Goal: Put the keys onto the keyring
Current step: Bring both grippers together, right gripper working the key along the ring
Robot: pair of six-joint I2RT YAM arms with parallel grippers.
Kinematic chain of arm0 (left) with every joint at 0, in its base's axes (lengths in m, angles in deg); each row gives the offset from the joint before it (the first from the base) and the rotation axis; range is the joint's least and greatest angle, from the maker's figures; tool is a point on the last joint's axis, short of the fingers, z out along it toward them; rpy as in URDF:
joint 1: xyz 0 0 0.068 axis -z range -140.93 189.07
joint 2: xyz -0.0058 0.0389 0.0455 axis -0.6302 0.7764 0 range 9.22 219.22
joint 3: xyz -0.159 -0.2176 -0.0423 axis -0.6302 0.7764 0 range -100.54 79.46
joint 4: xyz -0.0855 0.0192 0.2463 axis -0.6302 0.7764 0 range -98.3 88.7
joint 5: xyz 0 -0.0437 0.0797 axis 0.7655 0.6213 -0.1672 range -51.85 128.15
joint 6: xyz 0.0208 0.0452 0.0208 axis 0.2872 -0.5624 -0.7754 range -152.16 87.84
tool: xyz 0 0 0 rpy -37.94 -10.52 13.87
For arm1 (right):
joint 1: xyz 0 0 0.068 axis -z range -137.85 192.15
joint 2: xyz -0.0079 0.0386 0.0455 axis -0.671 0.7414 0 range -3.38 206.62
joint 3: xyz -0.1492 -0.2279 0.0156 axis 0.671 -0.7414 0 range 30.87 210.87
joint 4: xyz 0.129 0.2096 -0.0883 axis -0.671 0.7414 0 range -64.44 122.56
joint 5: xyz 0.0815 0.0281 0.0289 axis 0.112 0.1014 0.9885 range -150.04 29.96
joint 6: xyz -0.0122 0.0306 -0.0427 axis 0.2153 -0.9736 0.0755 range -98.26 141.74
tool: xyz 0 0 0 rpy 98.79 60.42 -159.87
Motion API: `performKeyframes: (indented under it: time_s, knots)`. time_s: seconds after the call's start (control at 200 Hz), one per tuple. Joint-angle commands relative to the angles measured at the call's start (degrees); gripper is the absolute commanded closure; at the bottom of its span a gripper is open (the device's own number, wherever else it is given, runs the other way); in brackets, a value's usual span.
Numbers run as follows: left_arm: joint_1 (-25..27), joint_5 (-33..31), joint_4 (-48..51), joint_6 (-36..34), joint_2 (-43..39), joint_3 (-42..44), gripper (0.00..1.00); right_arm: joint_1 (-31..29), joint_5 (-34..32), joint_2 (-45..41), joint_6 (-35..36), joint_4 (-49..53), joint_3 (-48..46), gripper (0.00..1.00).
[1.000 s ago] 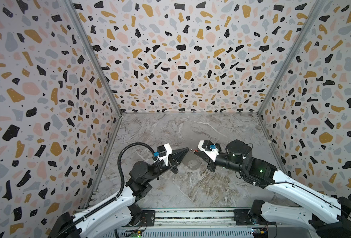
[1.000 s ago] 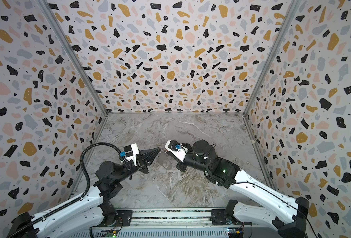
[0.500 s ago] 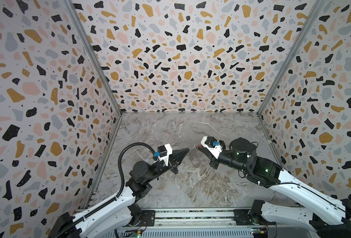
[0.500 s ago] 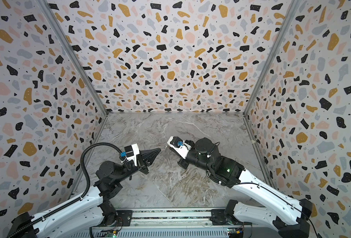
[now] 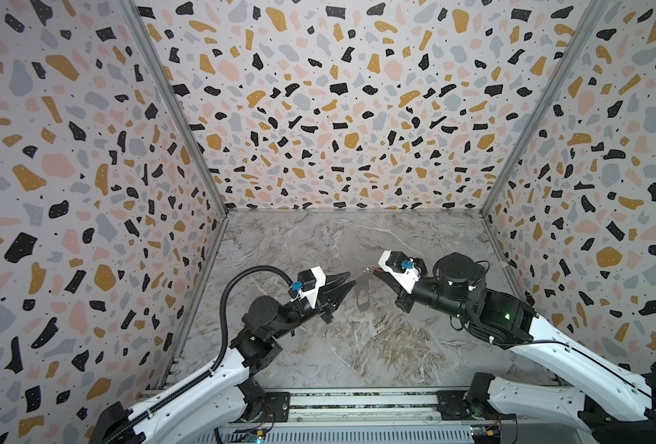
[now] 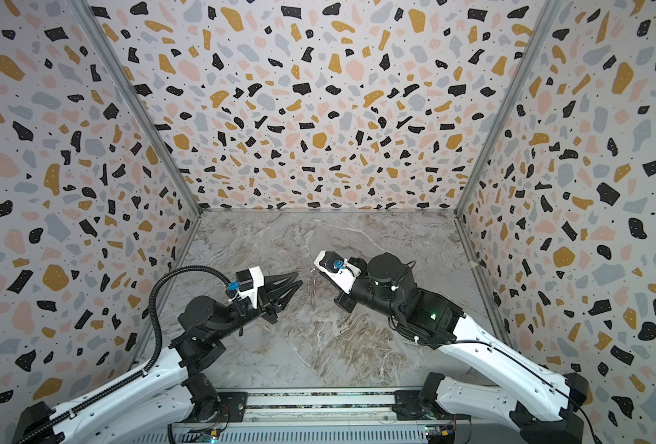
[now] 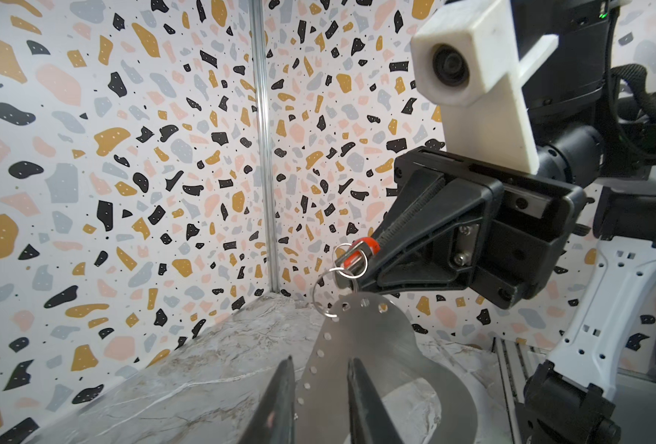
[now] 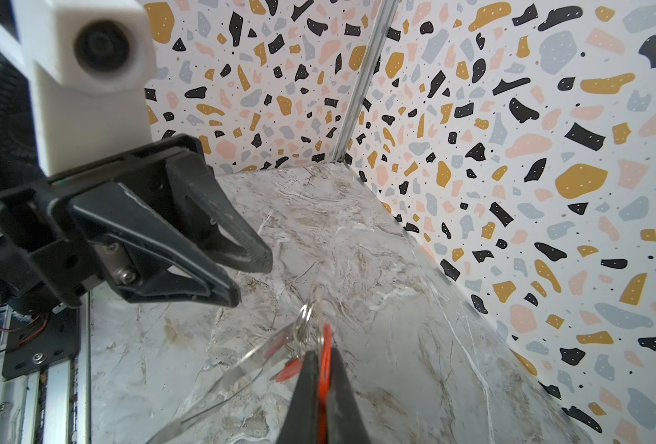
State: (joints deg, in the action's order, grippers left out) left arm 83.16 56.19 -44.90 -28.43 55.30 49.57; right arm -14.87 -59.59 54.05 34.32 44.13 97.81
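In both top views the flat grey keyring (image 5: 362, 296) (image 6: 313, 288) hangs over the table's middle from wire rings. The rings belong to a key with a red tag (image 7: 363, 246). My right gripper (image 5: 376, 269) (image 6: 317, 269) (image 8: 323, 351) is shut on that tag (image 8: 324, 365). My left gripper (image 5: 351, 278) (image 6: 299, 278) (image 7: 320, 360) (image 8: 247, 282) sits just left of the keyring with its jaws apart. In the left wrist view the keyring (image 7: 361, 346) shows in the gap between them. A second red bit (image 8: 290, 371) shows beside the right fingers; I cannot tell what it is.
The marble tabletop (image 5: 357, 346) is boxed in by terrazzo-patterned walls on three sides. A metal rail (image 5: 357, 401) runs along the front edge between the two arm bases.
My left gripper's jaws have parted and let go of the keyring, which now hangs from the key. The right gripper has shifted slightly right and back with the key.
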Motion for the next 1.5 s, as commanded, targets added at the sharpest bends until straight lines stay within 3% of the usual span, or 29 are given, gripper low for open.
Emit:
performKeyframes:
  time_s: [0.0, 0.38, 0.736, 1.081, 1.492]
  knots:
    - [0.07, 0.73, 4.56, -4.47, -0.73, -4.5, 0.72, -0.29, 0.51, -0.83, 0.74, -0.18, 2.16, 1.0]
    - [-0.11, 5.09, 16.82, -12.04, 2.24, -12.31, 0.64, -0.25, 2.74, -1.35, 1.39, 0.31, 1.94, 1.0]
    - [-0.48, 6.82, 28.36, -18.89, 7.78, -19.77, 0.65, -0.36, 4.91, -1.66, 2.17, 0.24, 1.86, 1.0]
    - [-0.5, 7.09, 30.51, -19.89, 7.12, -20.64, 0.87, -0.36, 4.48, -1.62, 2.18, 0.47, 1.88, 1.0]
    - [-0.5, 7.18, 29.69, -20.03, 5.43, -20.55, 1.0, -0.32, 2.72, -1.1, 1.62, 0.94, 2.03, 1.0]
